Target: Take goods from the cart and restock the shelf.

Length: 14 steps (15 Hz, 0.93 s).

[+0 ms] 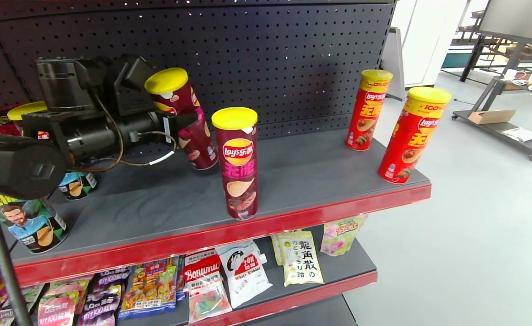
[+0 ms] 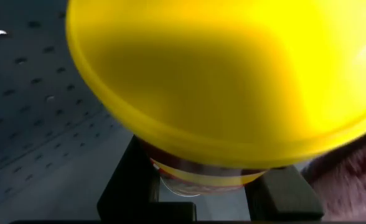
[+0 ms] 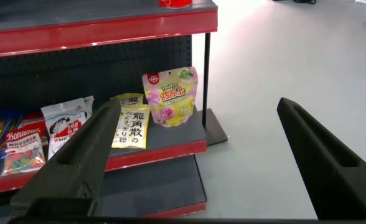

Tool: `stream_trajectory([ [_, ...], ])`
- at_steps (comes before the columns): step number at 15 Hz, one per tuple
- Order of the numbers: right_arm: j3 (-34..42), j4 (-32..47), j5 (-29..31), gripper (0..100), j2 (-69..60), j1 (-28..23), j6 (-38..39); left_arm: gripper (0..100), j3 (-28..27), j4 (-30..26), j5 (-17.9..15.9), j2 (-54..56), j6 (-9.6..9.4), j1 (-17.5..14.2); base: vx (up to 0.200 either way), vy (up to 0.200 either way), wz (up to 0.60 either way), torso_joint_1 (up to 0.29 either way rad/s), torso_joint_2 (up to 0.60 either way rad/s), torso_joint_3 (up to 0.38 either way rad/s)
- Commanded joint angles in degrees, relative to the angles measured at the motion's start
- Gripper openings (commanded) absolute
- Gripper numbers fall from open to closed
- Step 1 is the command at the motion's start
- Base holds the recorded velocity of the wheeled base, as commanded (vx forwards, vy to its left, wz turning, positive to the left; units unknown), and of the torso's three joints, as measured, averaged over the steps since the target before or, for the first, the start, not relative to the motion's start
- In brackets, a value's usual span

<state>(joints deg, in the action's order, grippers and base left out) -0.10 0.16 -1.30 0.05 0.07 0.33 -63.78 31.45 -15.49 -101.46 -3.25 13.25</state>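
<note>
top shelf [image 1: 157, 203] is a dark grey board with a red front lip and a black pegboard back [image 1: 270, 45]. taking the upright maroon can [image 1: 240, 163] by the front lip as the marker: a tilted maroon can [image 1: 189, 131] is just behind it. can't tell if its base touches the board. two red cans stand well to its right, one [image 1: 368, 110] further back, one [image 1: 413, 136] at the corner. off to its left are two dark cans [image 1: 32, 224] [image 1: 76, 183]. below it, the lower shelf [image 1: 345, 265] holds flat candy bags: a white one [image 1: 243, 271], a yellowish one [image 1: 299, 258], a green-pink one [image 1: 342, 233], and more further left.
</note>
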Motion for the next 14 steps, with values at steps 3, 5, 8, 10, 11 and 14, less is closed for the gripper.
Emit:
stream_trajectory([
  [3,0.0,-0.1,0.0,100,0.0,0.0,0.0,0,-8.5,-0.4,0.8,-8.4,0.0,3.1,0.0,0.0,0.0,0.0,0.0,0.0],
  [5,0.0,0.0,0.0,100,0.0,0.0,0.0,0,-10.9,-1.8,0.8,-9.8,-0.17,4.0,0.0,0.0,0.0,0.0,0.0,0.0],
  [8,0.0,-0.1,0.0,100,0.0,0.0,0.0,0,-13.3,-4.6,0.8,-11.5,-0.44,4.7,0.0,0.0,0.0,0.0,0.0,0.0],
  [10,0.0,0.0,0.0,100,0.0,0.0,0.0,0,-13.4,-5.3,0.8,-12.3,-0.61,4.8,0.0,0.0,0.0,0.0,0.0,0.0],
  [11,0.0,0.0,0.0,100,0.0,0.0,0.0,0,-13.5,-5.3,0.7,-12.5,-0.61,5.0,0.0,0.0,0.0,0.0,0.0,0.0],
  [14,0.0,-0.1,0.0,100,0.0,0.0,0.0,0,-15.8,-6.7,0.7,-13.4,-0.61,5.1,0.0,0.0,0.0,0.0,0.0,0.0],
])
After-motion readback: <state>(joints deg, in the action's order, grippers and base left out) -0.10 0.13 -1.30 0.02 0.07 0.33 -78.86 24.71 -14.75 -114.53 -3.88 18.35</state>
